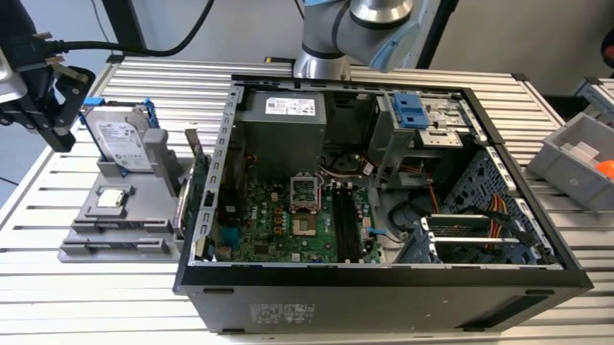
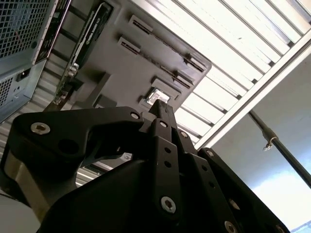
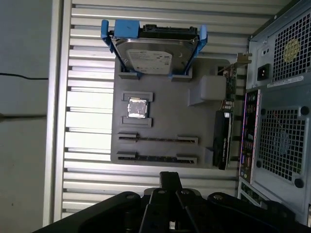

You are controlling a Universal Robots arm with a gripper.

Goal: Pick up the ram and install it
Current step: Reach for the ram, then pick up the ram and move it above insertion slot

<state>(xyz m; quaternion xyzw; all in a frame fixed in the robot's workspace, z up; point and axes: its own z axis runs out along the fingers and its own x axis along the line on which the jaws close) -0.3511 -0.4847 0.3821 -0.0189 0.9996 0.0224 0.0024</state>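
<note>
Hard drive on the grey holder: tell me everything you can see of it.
The hard drive is a silver, metal-looking box with a pale label on its broad face and a blue plastic rail along each side. It stands roughly upright on its edge in a slot at one end of the grey holder, outside the open computer case. Only the holder and the rails are seen touching it.

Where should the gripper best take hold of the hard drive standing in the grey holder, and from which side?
Probably its free top edge, from above. The hard drive stands on edge in the grey holder and blue rails cover both ends, so only the broad flat faces near the top look open.
</note>
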